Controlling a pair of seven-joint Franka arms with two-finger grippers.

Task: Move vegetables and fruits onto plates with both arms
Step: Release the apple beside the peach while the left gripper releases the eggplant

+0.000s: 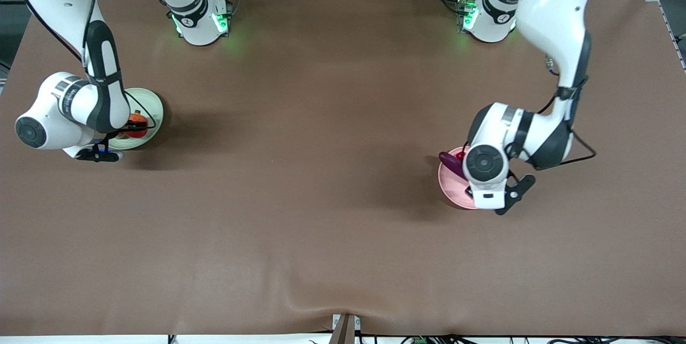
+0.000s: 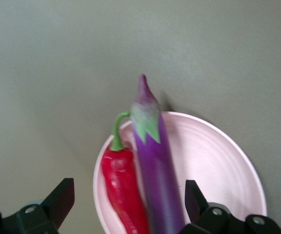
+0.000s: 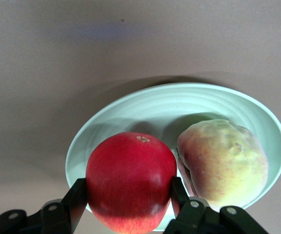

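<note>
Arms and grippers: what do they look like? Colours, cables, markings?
Both arms are glossy white with dark grey joint bands, round dark end caps and thin black cables looped at the wrists. Bases glow green. The left gripper and right gripper are black, with angular two-finger jaws and silver screws.

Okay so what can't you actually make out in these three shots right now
- Front view: the right arm hides the peach and most of the apple.
- Front view: the left arm covers the chili pepper and half the pink plate.
- Left wrist view: the eggplant is cut off by the edge.
</note>
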